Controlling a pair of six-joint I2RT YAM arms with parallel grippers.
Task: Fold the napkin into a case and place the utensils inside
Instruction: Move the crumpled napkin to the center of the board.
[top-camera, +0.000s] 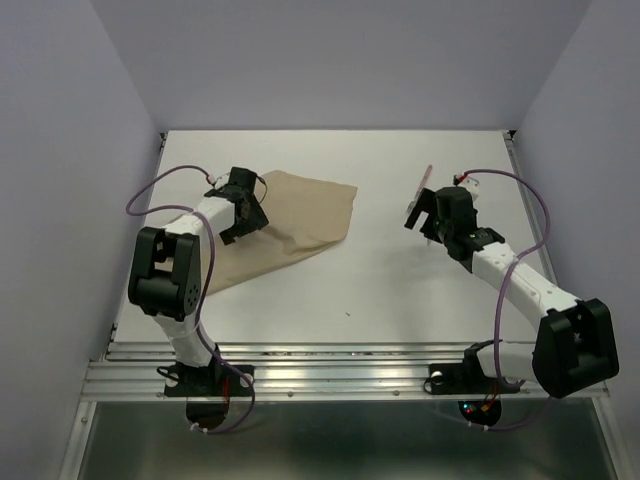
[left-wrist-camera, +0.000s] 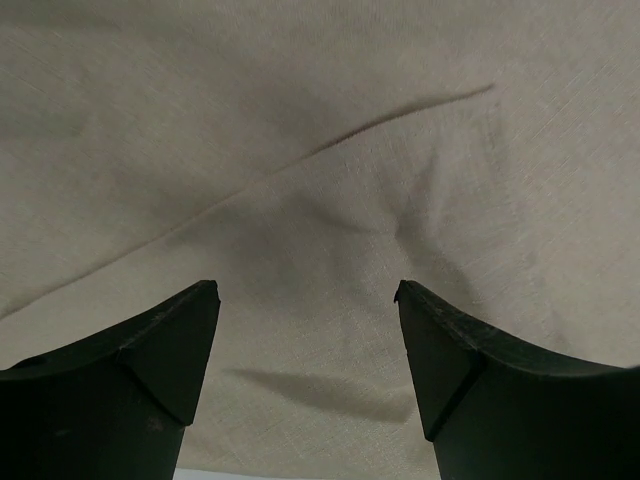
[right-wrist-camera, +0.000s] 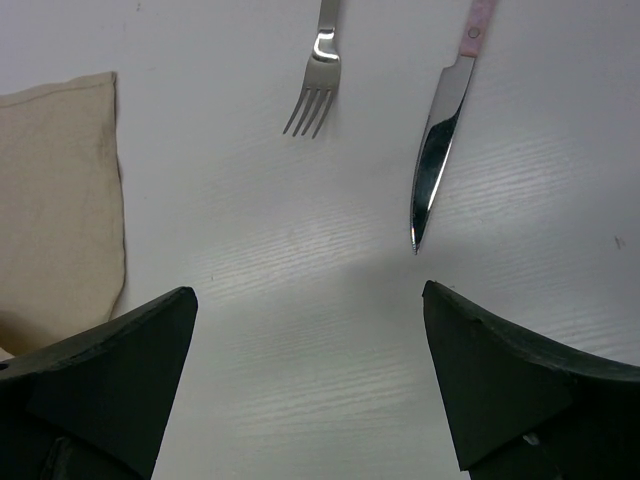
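My left pincer (left-wrist-camera: 305, 290) stands with its jaws wide apart and nothing between them, hanging directly over the napkin (top-camera: 300, 215). The tan cloth fills everything ahead of and beneath my fingers, and a long crease runs slantwise just beyond the tips. I hold low and spread like this because, as I judge it, the folding comes first. Wide jaws let me straddle a ridge or edge of cloth before pinching. Whether my tips already touch the fabric I cannot quite tell from so close a view.

My right pincer (right-wrist-camera: 310, 295) is likewise spread and empty, poised above the bare table (right-wrist-camera: 250, 250). The fork (right-wrist-camera: 316, 85) lies ahead and slightly left of its centre. The knife (right-wrist-camera: 440, 150) lies ahead and to the right, blade tip pointing back toward me. The two sit side by side and apart. One edge of the napkin shows off beyond my left finger. I hover here, I think, so both pieces are within easy reach once the cloth is folded narrow, which it is not yet.
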